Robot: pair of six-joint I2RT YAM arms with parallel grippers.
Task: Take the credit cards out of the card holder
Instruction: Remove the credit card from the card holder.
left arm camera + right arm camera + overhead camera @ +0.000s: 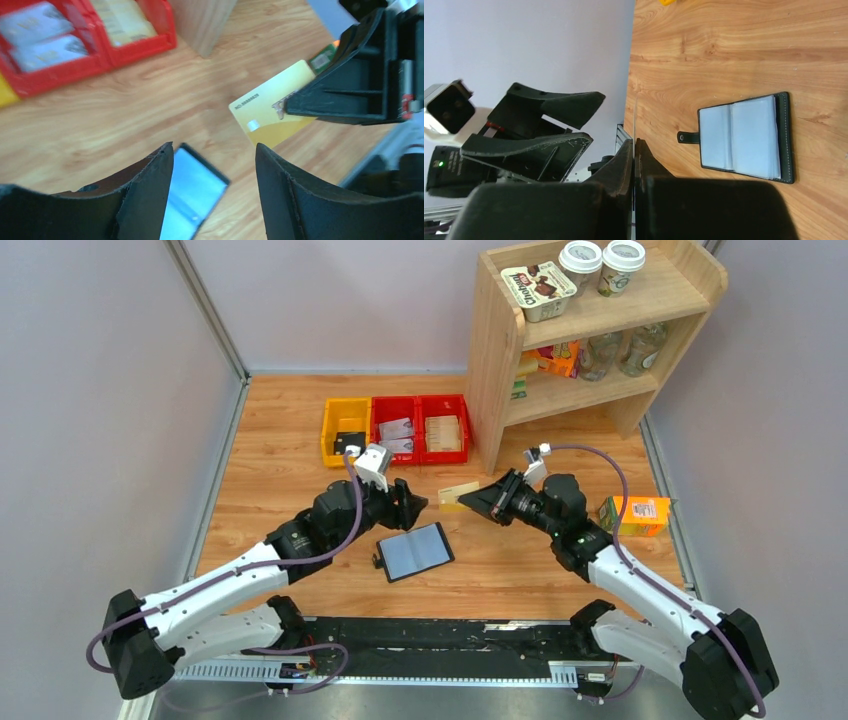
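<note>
Gold marks the one credit card we can see. It is pinched by one end in the right gripper, whose two fingers are closed flat on it. In the right wrist view the card shows only as a thin line rising from between them. We find the left gripper facing it, its two fingers spread apart with nothing between them, their tips near the card's free end but not touching it. Both grippers hang above the wooden table.

One card holder lies flat and open on the boards between the two arms, nearer their bases. Its grey-blue lining faces up and its strap tab sticks out toward the left arm.

We count three bins in a row at the back:
- one yellow bin;
- a middle red bin holding whitish printed cards;
- an end red bin holding tan cards.

How many cards lie in each we cannot tell.

One orange carton sits beside the right arm. One wooden shelf carries two lidded cups and one tub on top.
</note>
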